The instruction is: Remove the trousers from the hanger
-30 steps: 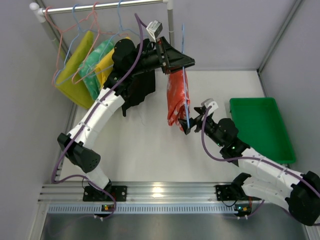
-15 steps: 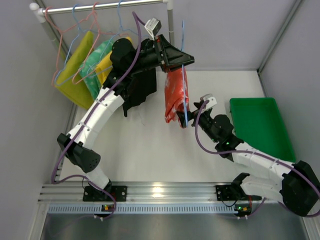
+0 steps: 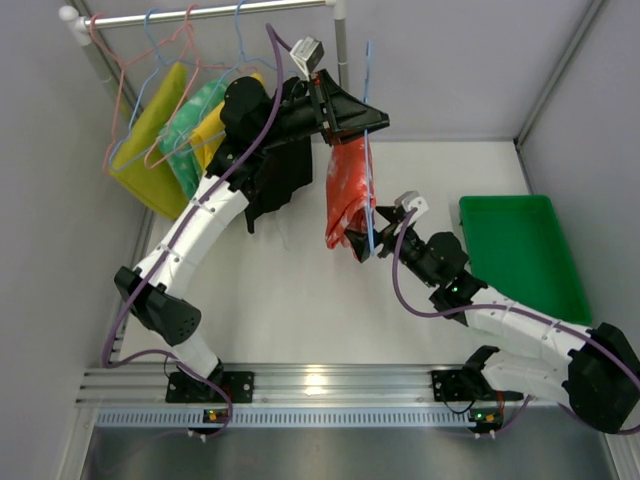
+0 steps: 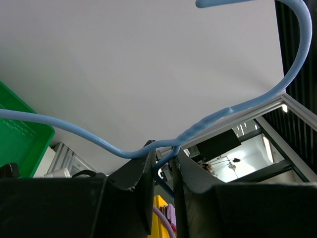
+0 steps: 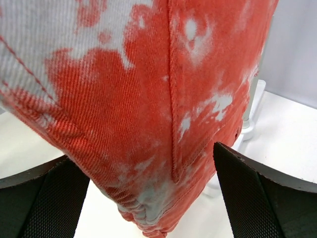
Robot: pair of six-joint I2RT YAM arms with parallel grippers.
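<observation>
left hand (image 4: 163, 161) raised, clamped on blue hanger (image 4: 233, 110), right hand (image 5: 148, 196) low, spread wide around red-orange trousers (image 5: 138, 99)

The red trousers (image 5: 163, 99) are matt cloth with a ribbed twill weave; the black trousers (image 3: 285, 182) look matt too; the hanger (image 4: 233, 109) is smooth, faintly glossy; the right fingers (image 5: 47, 198) are matt black, finely textured; the tray (image 3: 520, 262) on the right is smooth green plastic; the near rail (image 3: 330, 385) is ribbed bare metal.
</observation>
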